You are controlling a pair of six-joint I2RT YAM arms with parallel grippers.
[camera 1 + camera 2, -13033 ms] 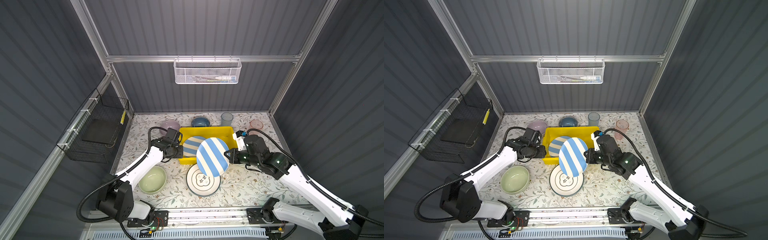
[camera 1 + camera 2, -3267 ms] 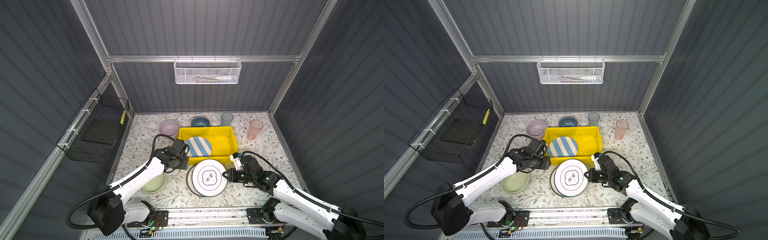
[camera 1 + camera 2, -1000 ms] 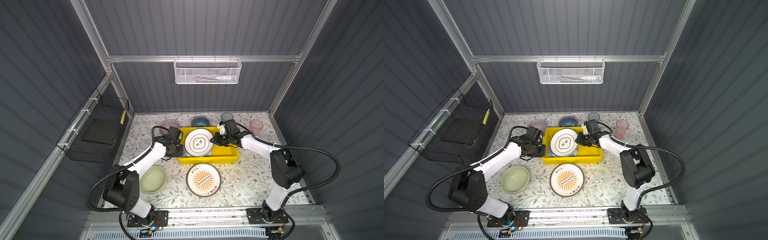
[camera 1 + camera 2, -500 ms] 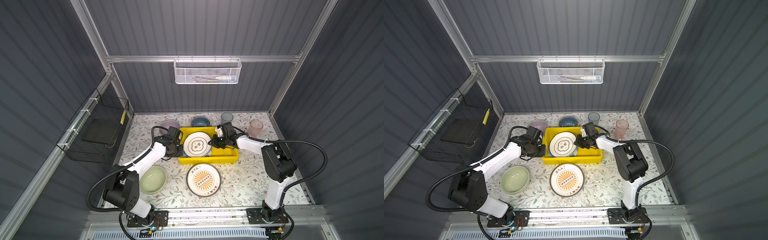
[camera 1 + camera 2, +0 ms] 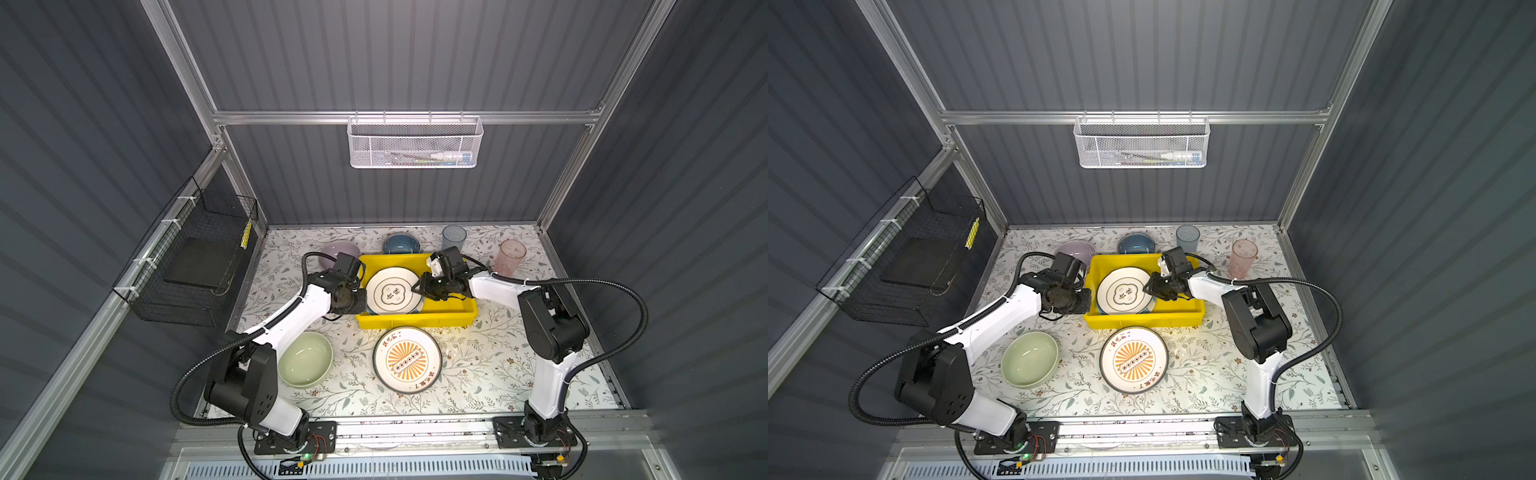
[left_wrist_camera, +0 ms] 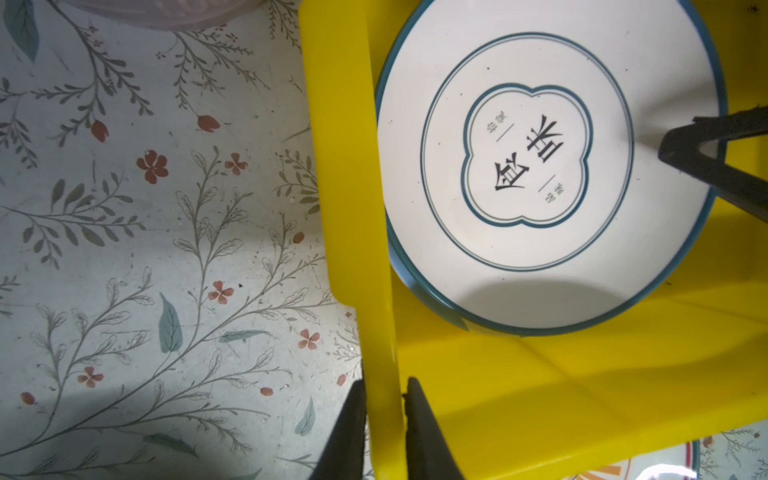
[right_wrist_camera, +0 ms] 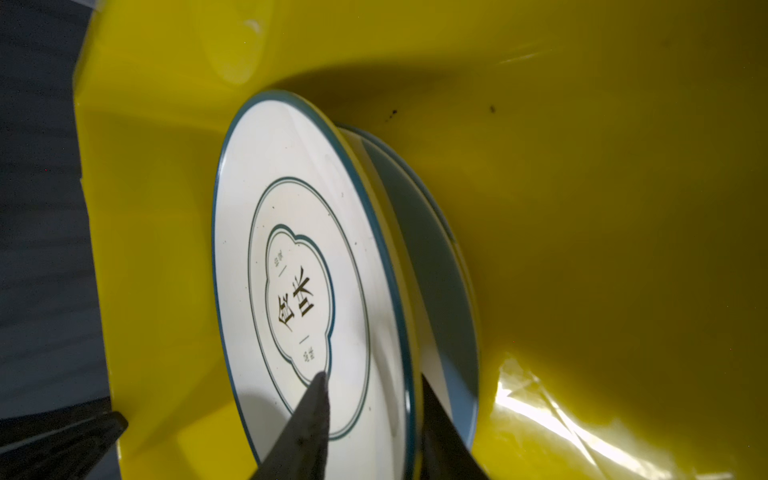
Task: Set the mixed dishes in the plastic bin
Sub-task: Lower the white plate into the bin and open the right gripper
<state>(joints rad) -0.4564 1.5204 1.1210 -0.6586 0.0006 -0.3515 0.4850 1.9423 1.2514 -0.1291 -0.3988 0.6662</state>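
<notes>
Floral-print table [image 5: 478,365] in a grey-walled booth, with the yellow bin [image 5: 415,322] toward the back middle. My left gripper [image 6: 384,386] is clamped narrow on the bin's side wall, one finger outside and one inside. My read is that it pins the bin so it won't slide while plates go in. My right gripper [image 7: 372,378] reaches into the bin from the opposite side, fingers parted astride the rim of the white plate [image 5: 392,291], one over the face and one under the edge. It doesn't look pinched, so I judge this the let-go of a placement. The white plate lies on top of the two blue-striped plates [image 7: 432,270], all inside the bin at the left gripper's end. Stacking probably saves room for the bowls. Outside on the table are the orange sunburst plate [image 5: 406,359] just in front of the bin, the green bowl [image 5: 305,359] near my left arm's base, the lilac bowl [image 5: 338,251] and blue bowl [image 5: 400,244] behind the bin, and the blue tumbler [image 5: 454,237] and pink tumbler [image 5: 510,257] upright at the back right. That makes three in and six left. Next I should back the right gripper out level so the lower finger doesn't drag the plate.
</notes>
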